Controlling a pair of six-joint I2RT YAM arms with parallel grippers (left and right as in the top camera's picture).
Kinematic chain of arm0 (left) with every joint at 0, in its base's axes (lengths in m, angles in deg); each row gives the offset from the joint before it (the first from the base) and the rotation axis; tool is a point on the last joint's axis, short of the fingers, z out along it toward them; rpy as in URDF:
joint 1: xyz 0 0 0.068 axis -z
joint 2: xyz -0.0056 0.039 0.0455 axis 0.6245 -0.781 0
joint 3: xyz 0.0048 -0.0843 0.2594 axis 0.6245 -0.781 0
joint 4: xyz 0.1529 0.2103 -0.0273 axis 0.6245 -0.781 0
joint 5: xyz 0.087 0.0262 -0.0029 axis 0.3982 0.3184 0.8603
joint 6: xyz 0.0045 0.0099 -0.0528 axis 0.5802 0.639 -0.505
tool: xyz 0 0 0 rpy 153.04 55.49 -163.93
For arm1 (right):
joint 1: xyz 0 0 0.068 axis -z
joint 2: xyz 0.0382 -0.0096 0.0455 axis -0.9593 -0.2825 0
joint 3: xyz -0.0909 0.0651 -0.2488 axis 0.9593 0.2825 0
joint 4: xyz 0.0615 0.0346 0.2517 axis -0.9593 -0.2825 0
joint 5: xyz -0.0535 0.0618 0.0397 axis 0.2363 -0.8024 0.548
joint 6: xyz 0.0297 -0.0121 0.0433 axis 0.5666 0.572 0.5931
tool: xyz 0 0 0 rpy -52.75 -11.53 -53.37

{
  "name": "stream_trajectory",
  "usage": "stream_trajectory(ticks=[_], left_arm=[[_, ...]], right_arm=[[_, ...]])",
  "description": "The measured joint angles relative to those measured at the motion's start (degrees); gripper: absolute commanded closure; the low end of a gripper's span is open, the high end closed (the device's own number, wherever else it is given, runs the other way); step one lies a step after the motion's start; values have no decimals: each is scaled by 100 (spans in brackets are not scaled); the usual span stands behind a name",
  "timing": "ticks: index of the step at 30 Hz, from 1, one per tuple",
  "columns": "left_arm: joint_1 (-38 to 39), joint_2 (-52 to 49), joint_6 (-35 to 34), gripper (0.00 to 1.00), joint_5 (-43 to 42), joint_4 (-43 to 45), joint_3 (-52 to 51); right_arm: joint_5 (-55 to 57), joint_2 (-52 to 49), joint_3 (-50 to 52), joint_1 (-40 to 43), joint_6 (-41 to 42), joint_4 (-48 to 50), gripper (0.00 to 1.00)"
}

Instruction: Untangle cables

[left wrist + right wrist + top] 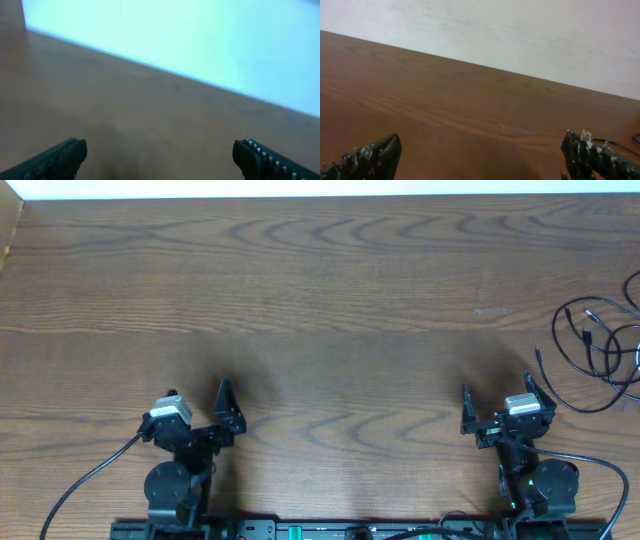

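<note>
The cables (598,348) are thin black cords lying in tangled loops on the wooden table (320,290) at its far right edge, partly cut off by the frame. In the right wrist view a short stretch of cable (619,144) shows at the right border. My right gripper (498,393) is open and empty, raised over the table, left of and nearer than the cables. My left gripper (194,393) is open too, far to the left, holding nothing. Each wrist view shows bare wood between the left gripper (160,152) jaws and between the right gripper (480,149) jaws.
Black arm cables (85,485) run from both grippers toward the near corners. A pale wall (520,35) stands behind the table's far edge. The table's left edge (12,240) shows at the top left.
</note>
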Motion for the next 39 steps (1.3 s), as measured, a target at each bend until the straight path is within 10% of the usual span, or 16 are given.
stream_trajectory(ticks=[7,39], left_arm=[[0,0,807,1,-68,1292,-584],[0,0,1246,1,-452,892,-863]], right_arm=[[-2,0,0,0,2,2,1],[-2,0,0,0,0,2,1]])
